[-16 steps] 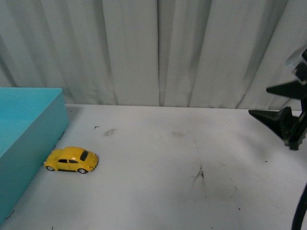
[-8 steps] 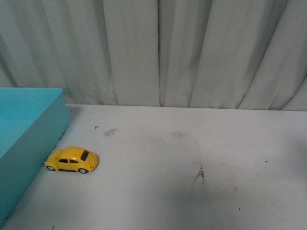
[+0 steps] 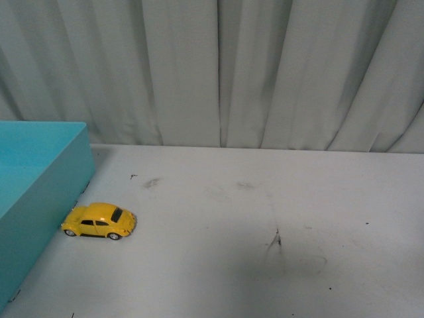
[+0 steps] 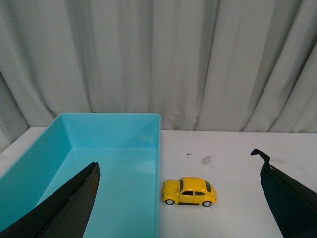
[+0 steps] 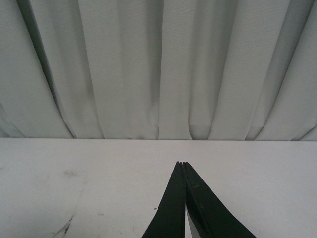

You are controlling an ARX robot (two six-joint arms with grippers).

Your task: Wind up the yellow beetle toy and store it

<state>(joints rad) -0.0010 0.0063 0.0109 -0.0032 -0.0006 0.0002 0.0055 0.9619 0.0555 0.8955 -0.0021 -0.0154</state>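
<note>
The yellow beetle toy [image 3: 99, 221] stands on its wheels on the white table [image 3: 252, 252], its front end against the side wall of a turquoise box [image 3: 41, 192]. It also shows in the left wrist view [image 4: 189, 191], beside the box [image 4: 114, 130]. My left gripper [image 4: 178, 198] is open and empty, its black fingers [image 4: 69, 208] spread wide on the near side of the box and the car. My right gripper [image 5: 182, 163] is shut on nothing above bare table. Neither arm shows in the front view.
A pale pleated curtain [image 3: 218, 73] hangs along the table's far edge. Dark scuff marks [image 3: 277, 242] lie on the tabletop right of centre. The turquoise box is open on top and shows nothing inside.
One second ago the right gripper stood open at the right edge of the front view; it has since left that view. The car and box have not moved.
</note>
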